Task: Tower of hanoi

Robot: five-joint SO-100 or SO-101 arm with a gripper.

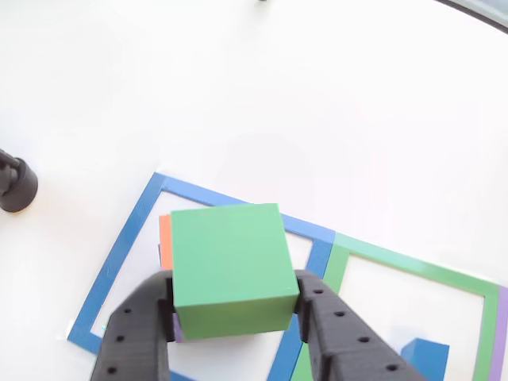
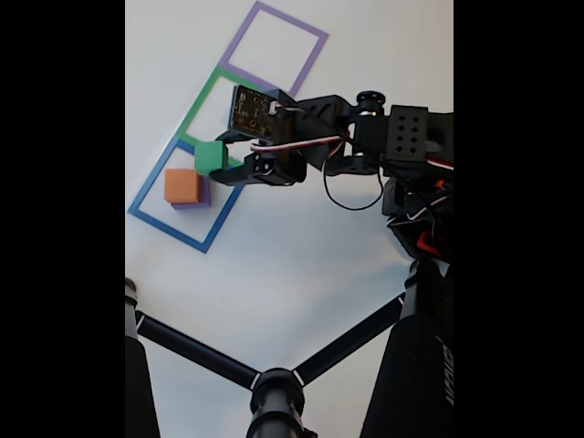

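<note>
In the other view the gripper (image 1: 235, 305) is clamped on the green block (image 1: 230, 270), one black finger (image 1: 139, 333) pressing its left face and the other its right face, so the block is held up off the white table (image 1: 317, 95). Behind the block, at about nine o'clock from it, a sliver of the orange block (image 1: 165, 234) shows, and a thin strip of the purple block (image 1: 178, 329) peeks out at its lower left edge; both lie inside the blue square outline (image 1: 127, 246). At three o'clock from that outline sits the green square outline (image 1: 413, 266), and the blue cube (image 1: 425, 357) rests inside it near the bottom edge of the picture. In the fixed view the green block (image 2: 211, 157) hangs at about one o'clock from the orange block (image 2: 182, 185), which sits on the purple block (image 2: 203, 196) within the blue square outline (image 2: 155, 182). The green square outline (image 2: 203, 96) and purple square outline (image 2: 274, 18) run on toward one o'clock, and the arm (image 2: 365, 137) reaches in from three o'clock.
</note>
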